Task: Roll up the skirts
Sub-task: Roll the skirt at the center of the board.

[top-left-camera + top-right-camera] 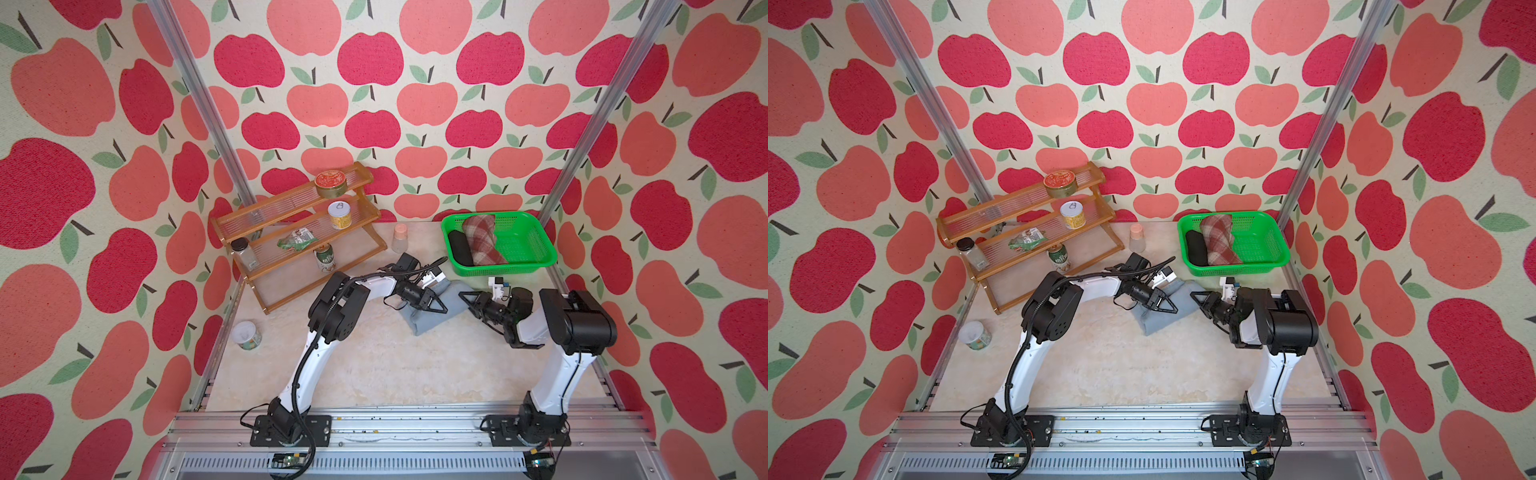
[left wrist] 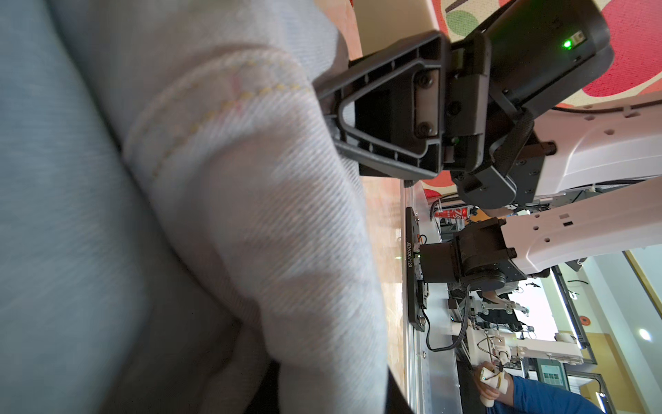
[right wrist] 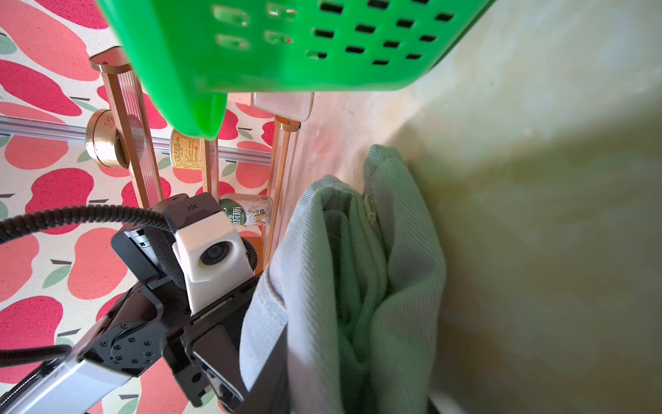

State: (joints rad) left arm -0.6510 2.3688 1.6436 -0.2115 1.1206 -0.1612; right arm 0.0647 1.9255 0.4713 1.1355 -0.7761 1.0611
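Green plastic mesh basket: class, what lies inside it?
A plain black cloth skirt, rolled, beside a red-brown and cream plaid cloth skirt. The basket floor beneath them is covered.

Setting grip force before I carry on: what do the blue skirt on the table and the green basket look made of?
Blue skirt: looks like light-washed denim, matte; diagonal twill ribs and a yellow topstitched seam show in the left wrist view. Green basket: seems moulded plastic, glossy, with regular slotted holes in its walls.

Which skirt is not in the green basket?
The denim skirt, lying on the table; the black skirt and the plaid skirt are in the basket.
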